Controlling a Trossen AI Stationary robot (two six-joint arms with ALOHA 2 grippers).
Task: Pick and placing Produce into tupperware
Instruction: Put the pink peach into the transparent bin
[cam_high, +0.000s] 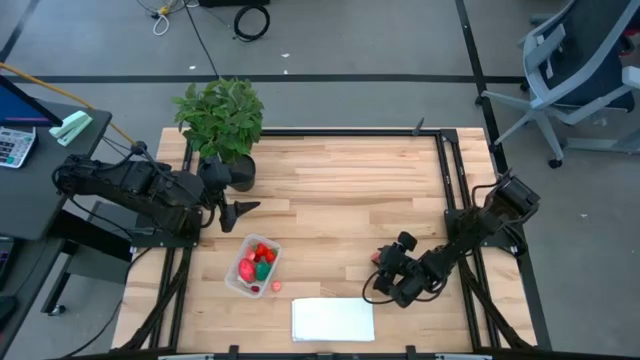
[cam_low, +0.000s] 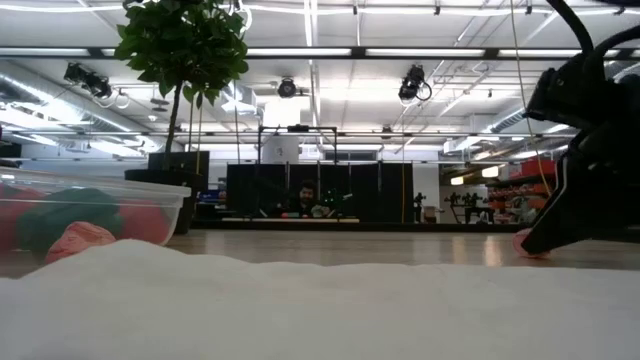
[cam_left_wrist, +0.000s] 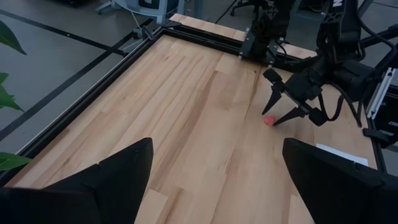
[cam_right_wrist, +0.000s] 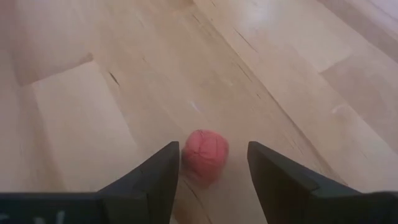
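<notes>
- Your tupperware (cam_high: 252, 267) sits on the desk (cam_high: 340, 190) toward its near left, just left of the flat white sheet (cam_high: 333, 320) that lies at the near edge.
- Inside the tub you have a small heap of produce: several red and pink pieces (cam_high: 262, 253) and one green piece (cam_high: 263, 270). The low view shows the same mix through the clear wall (cam_low: 150, 215), though the exact count is hard to read there.
- One small red piece (cam_high: 275, 287) appears to lie at the tub's near right corner; you cannot tell from the pictures whether it is inside the rim or just outside.
- One more pink-red ball (cam_right_wrist: 205, 154) rests on the bare wood toward the near right, well apart from the tub.
- Your right claw (cam_right_wrist: 213, 165) is low over the desk with its fingers about half open on either side of that ball, not gripping it; one finger looks very close to the ball's side.
- Your left claw (cam_left_wrist: 214, 174) waits at the far left of the desk beside the potted plant (cam_high: 222, 118), its fingers wide apart and holding nothing.
</notes>
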